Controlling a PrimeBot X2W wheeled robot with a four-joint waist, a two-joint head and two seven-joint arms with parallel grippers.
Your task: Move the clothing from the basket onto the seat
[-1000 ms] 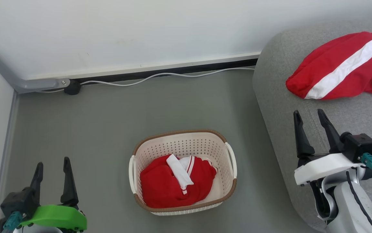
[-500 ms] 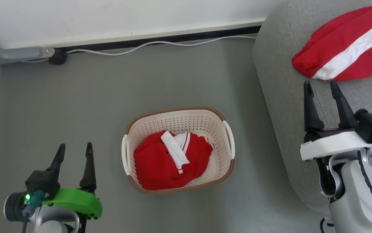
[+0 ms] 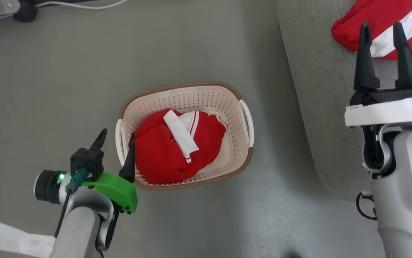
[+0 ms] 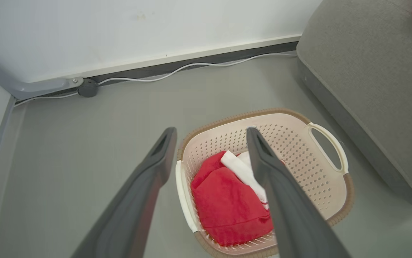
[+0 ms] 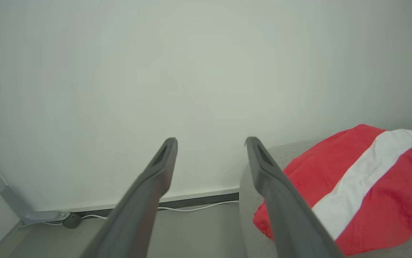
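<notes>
Red clothing with a white band [image 3: 166, 150] [image 4: 227, 208] lies bunched in the cream basket with a brown rim [image 3: 227, 107] [image 4: 299, 143] on the grey floor. My left gripper [image 3: 117, 134] [image 4: 211, 132] hangs open above the basket's left edge, one finger over the rim, nothing between its fingers. To the right is the grey seat [image 3: 320, 107] [image 4: 370, 89] [image 5: 288, 148], where another red garment with a white stripe [image 3: 381, 21] [image 5: 363, 186] lies. My right gripper [image 3: 380, 27] [image 5: 211, 141] stands open over the seat, just in front of that garment.
A white cable [image 4: 191, 68] [image 5: 191, 208] runs along the dark skirting at the wall's foot, ending near a dark round plug [image 3: 23, 12] [image 4: 87, 87] and a grey conduit [image 4: 37, 86]. Open grey floor [image 3: 66, 71] surrounds the basket.
The head camera has tilted down, so wall and skirting slid out of the top. My left gripper has come right and down to the basket's left rim. Both grippers stayed open.
</notes>
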